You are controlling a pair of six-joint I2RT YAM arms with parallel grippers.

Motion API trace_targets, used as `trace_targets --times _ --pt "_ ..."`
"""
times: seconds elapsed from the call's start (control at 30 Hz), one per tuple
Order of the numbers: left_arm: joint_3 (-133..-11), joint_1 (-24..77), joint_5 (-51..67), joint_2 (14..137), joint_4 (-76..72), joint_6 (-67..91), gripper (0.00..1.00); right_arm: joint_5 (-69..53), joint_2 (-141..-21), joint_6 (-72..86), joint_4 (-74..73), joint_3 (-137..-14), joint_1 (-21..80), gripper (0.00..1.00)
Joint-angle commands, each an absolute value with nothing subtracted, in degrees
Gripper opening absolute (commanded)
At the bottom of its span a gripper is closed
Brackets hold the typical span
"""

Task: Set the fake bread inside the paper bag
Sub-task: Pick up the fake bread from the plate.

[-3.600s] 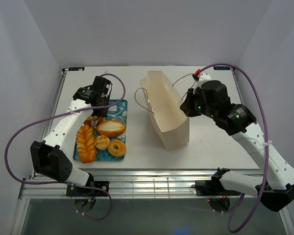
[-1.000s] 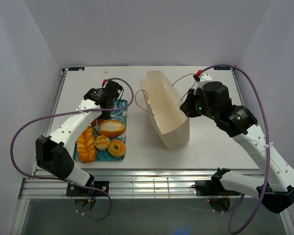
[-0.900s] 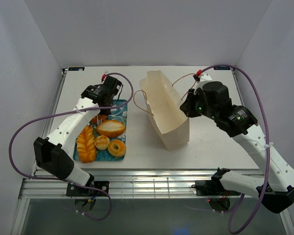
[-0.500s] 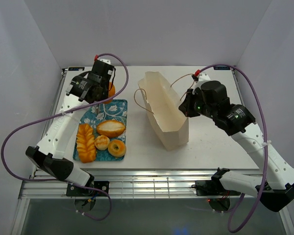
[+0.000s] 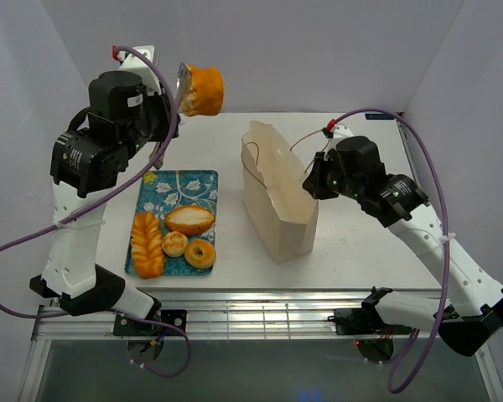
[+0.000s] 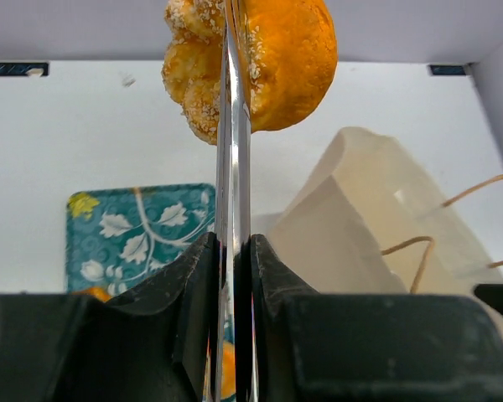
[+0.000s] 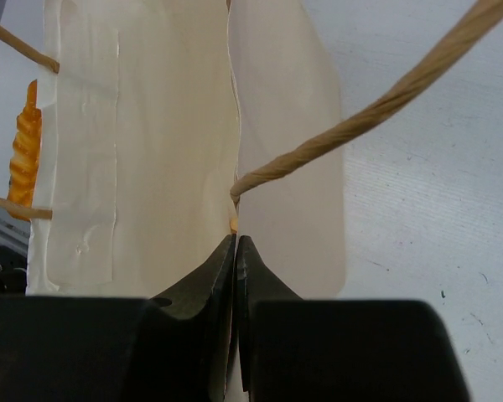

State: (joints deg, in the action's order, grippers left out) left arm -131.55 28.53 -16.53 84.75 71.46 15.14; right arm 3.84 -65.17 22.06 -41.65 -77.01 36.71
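Top view: the left arm stands high above the table's (image 5: 369,251) far-left part. The left gripper (image 5: 173,117) is clamped on metal tongs that grip one orange pastry (image 5: 204,90), held in the air well above the tray (image 5: 183,181) and left of the bag (image 5: 277,205) — not over its mouth. Four pieces lie on the tray: a braided loaf (image 5: 147,244) along the left side, an oval roll (image 5: 189,219) in the middle, and a small bun (image 5: 174,244) and a bagel (image 5: 200,253) toward the near end. The tray's far end is bare. The bag stands upright, mouth open, right of the tray. The right gripper (image 5: 312,181) sits at the bag's right rim.

Left wrist view: the fingers press on the metal tongs from both sides; the pastry is at the tongs' far end, sugar-crusted and lumpy on its left edge. Below lie the tray and the bag, the bag to the right.

Right wrist view: the fingers are together, pinching the thin paper of the bag's wall — no gap shows between them. A cord handle (image 7: 377,109) crosses the upper right. The bag's pale inside is visible at left; whether any bread lies in it cannot be told. Part of the loaf shows beyond the bag's left edge.
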Motion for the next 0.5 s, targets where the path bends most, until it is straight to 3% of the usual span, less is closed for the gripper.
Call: trace_targets --times 0.0,0.47 --pt "-134.91 28.74 -8.71 83.15 66.28 17.66 0.00 3.51 -65.65 22.15 -39.02 -78.22 36.48 0.08" --pt "-128.50 28.74 12.64 79.98 49.31 28.65 0.00 4.48 -66.71 22.41 -38.32 -77.96 36.56 0.08"
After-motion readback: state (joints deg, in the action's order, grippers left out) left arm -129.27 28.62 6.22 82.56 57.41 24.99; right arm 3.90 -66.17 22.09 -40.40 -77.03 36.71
